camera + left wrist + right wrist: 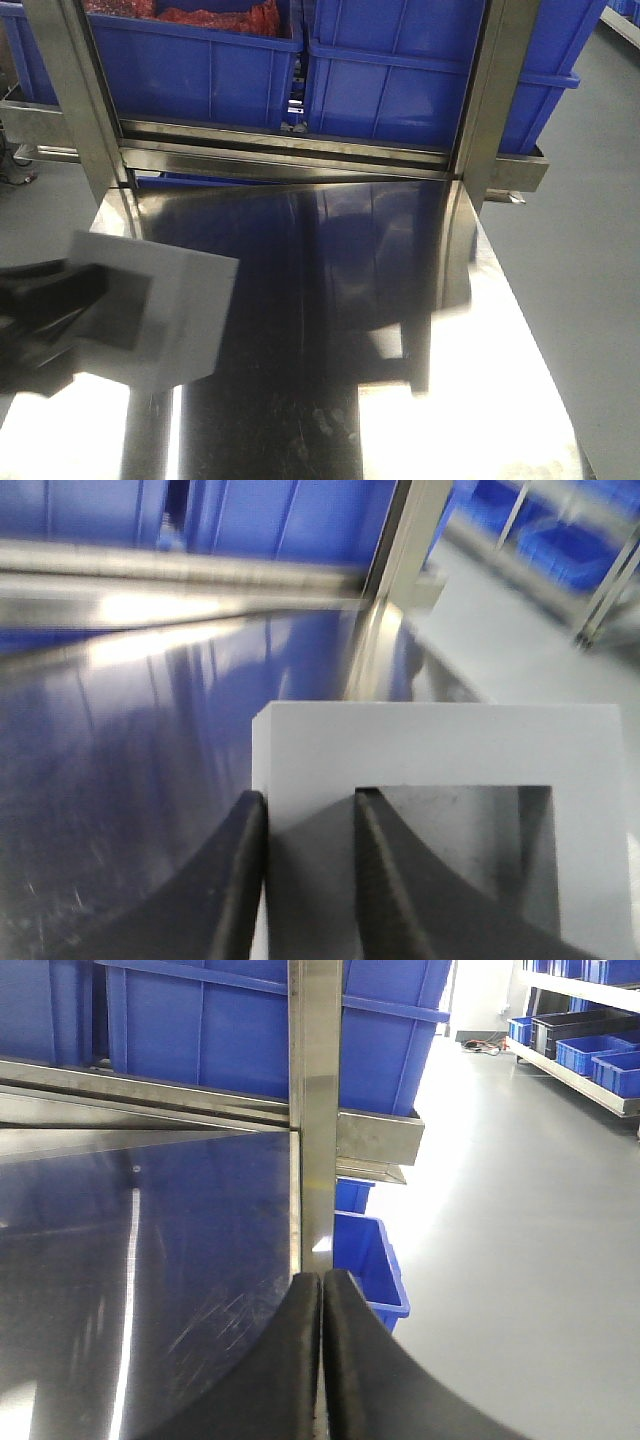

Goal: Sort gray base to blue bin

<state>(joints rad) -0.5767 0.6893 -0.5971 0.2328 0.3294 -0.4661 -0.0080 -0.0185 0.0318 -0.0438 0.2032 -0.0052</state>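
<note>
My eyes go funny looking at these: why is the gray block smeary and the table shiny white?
Front view: the gray base looks smeared with blur, and the steel table bounces back white glare. Left wrist view: the far rail is blurry, the base's edges sharper. Right wrist view: mostly crisp.

Left gripper (310, 802): near left of scene, jaws clamped across one wall of the gray base (430, 745). Right gripper (322, 1282): jaws pressed together, tips touching.
</note>
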